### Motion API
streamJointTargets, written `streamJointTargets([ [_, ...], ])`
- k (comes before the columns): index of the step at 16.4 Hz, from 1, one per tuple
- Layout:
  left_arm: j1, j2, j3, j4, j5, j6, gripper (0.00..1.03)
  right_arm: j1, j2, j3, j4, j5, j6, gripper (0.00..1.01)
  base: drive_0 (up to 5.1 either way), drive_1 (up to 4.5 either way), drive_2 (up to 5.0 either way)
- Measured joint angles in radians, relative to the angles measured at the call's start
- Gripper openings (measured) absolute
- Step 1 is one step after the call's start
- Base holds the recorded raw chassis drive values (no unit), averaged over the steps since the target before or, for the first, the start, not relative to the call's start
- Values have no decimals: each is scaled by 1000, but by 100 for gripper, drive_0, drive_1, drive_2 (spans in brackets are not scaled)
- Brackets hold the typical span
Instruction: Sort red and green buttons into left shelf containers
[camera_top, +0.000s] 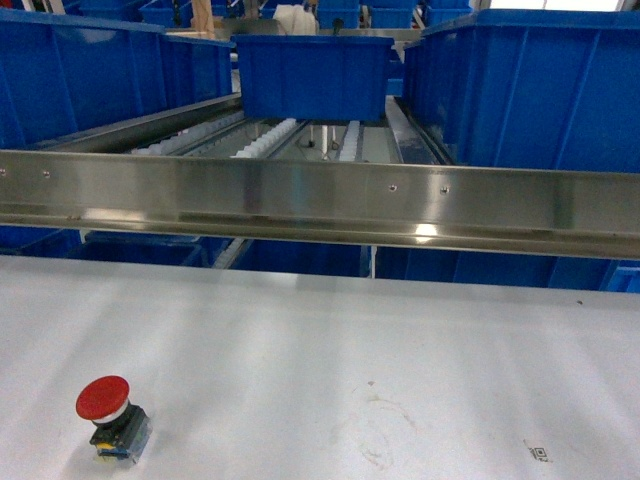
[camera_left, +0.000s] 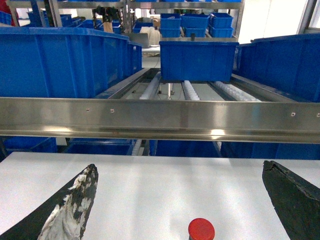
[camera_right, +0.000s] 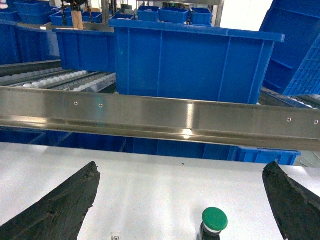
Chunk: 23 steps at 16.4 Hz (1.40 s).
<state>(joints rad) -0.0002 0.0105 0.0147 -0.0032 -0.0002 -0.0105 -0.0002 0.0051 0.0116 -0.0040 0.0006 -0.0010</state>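
Observation:
The red button (camera_top: 103, 398) lies on the white table (camera_top: 350, 330) at the lower left of the head view, red cap up on a black-and-clear body. In the left wrist view the same red button (camera_left: 201, 229) sits low between the fingers of my open left gripper (camera_left: 180, 166), untouched. The green button (camera_right: 214, 220) stands on the table below the wide-apart fingers of my open right gripper (camera_right: 182, 165), also untouched. A large blue bin (camera_top: 80, 75) sits on the left of the shelf behind the rail. Neither gripper shows in the head view, nor does the green button.
A stainless steel rail (camera_top: 320, 200) runs across in front of the shelf, above the table's far edge. Behind it are white conveyor rollers (camera_top: 265, 140), a middle blue bin (camera_top: 313, 75) and a right blue bin (camera_top: 530, 85). A small printed marker (camera_top: 538, 452) lies at the table's front right.

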Motion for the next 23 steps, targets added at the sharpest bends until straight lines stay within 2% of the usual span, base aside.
streamJointTargets([
  [12, 0, 0, 0, 0, 0, 0, 98, 3, 2, 0, 7, 4, 0, 98, 0, 0, 0],
  [15, -2, 2, 0, 2, 0, 0, 98, 64, 179, 0, 234, 67, -1, 98, 0, 0, 0],
  [17, 2, 103, 0, 123, 20, 11, 98, 63, 350, 0, 418, 77, 0, 98, 0, 0, 0],
  [19, 11, 356, 10, 338, 67, 13, 98, -3, 595, 17, 625, 43, -5, 98, 0, 0, 0],
  [21, 5, 694, 97, 568, 80, 13, 98, -71, 926, 109, 820, 5, -55, 98, 0, 0, 0],
  [23, -27, 977, 188, 688, 77, 3, 98, -93, 1215, 198, 894, -20, -81, 98, 0, 0, 0],
])
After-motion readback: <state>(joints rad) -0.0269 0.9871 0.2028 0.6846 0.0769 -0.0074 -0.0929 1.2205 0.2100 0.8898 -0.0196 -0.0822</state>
